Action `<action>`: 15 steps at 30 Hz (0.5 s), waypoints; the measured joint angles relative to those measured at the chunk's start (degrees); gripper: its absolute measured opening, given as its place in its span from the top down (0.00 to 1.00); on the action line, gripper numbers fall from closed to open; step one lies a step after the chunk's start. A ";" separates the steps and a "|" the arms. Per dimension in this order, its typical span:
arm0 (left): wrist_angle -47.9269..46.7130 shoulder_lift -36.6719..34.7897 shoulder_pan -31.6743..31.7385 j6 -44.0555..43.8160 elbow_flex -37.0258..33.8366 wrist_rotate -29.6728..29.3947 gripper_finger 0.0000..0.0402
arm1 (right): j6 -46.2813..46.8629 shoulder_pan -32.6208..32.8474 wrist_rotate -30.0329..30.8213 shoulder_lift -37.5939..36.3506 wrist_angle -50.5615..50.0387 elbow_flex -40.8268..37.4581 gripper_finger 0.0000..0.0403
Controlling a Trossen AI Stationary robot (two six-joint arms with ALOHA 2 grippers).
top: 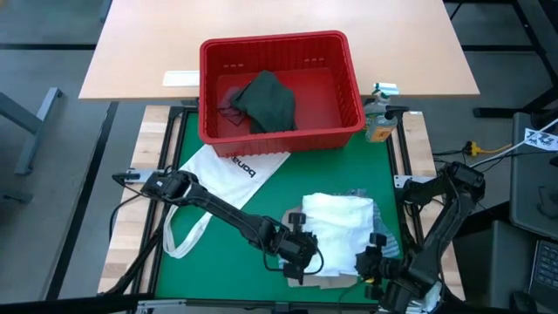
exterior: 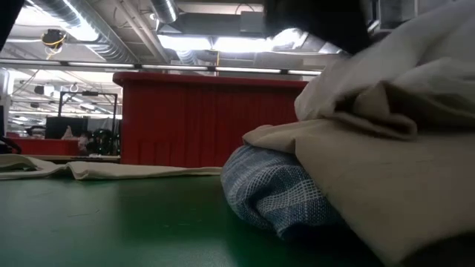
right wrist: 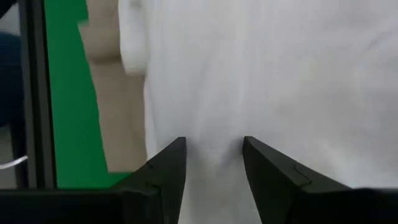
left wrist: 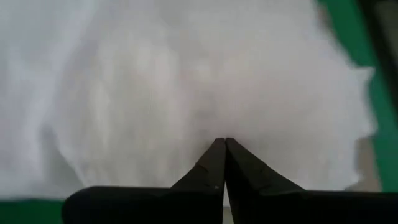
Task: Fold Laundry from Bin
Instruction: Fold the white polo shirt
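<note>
green matting covered the table [top: 187,139] under both arms, with a pale wooden desk [top: 148,44] beyond it. on the mat's far edge stood the red bin [top: 281,87], a dark green-grey top [top: 268,100] crumpled inside it. just in front of the bin lay a white tote [top: 231,174] with black lettering, its straps trailing toward the near edge. a small bottle [top: 379,122] stood beside the bin's right corner.

near the front of the mat sat a pile of laundry: a white shirt [top: 336,231] on top, a tan shirt [exterior: 386,178] under it, and blue-striped cloth [exterior: 271,189] bulging out at the bottom in the low view.

the left claw [left wrist: 224,146] was at the pile's left edge, its fingers shut together above the white shirt's cloth, tips touching. the right claw [right wrist: 214,146] sat at the pile's near right corner, fingers spread apart with white cloth lying between them; whether it gripped that cloth i could not tell.
</note>
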 joint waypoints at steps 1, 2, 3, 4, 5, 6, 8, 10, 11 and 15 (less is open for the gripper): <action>0.45 0.00 0.13 -0.91 -1.65 0.04 1.00 | -0.08 0.02 -0.79 0.00 1.67 -1.45 0.60; 1.31 0.00 0.30 -1.41 -3.30 0.08 1.00 | -0.10 0.10 -1.29 0.00 3.38 -2.80 0.60; 2.34 0.00 0.45 -1.53 -4.95 0.25 1.00 | -0.07 0.13 -1.44 0.00 5.08 -4.01 0.60; 3.59 0.00 0.49 -1.54 -6.60 0.61 1.00 | 0.07 0.13 -1.45 0.00 6.78 -5.23 0.60; 5.33 0.00 0.61 -1.54 -8.17 1.00 1.00 | 0.06 0.13 -1.48 0.00 8.31 -6.47 0.60; 6.99 0.00 0.63 -1.57 -9.48 1.11 1.00 | 0.09 0.13 -1.44 0.00 9.96 -7.68 0.60; 9.67 0.00 0.60 -1.55 -11.51 1.07 1.00 | 0.11 0.09 -1.46 0.00 13.25 -10.05 0.60; 10.58 0.00 0.53 -1.58 -12.46 1.01 1.00 | 0.13 0.11 -1.63 0.00 15.37 -11.78 0.60; 10.55 0.00 0.45 -1.62 -12.64 1.05 1.00 | 0.13 0.13 -2.26 0.00 16.13 -12.36 0.60; 7.88 0.00 0.28 -1.50 -10.85 2.87 1.00 | 0.12 0.04 -5.40 0.00 15.85 -12.12 0.60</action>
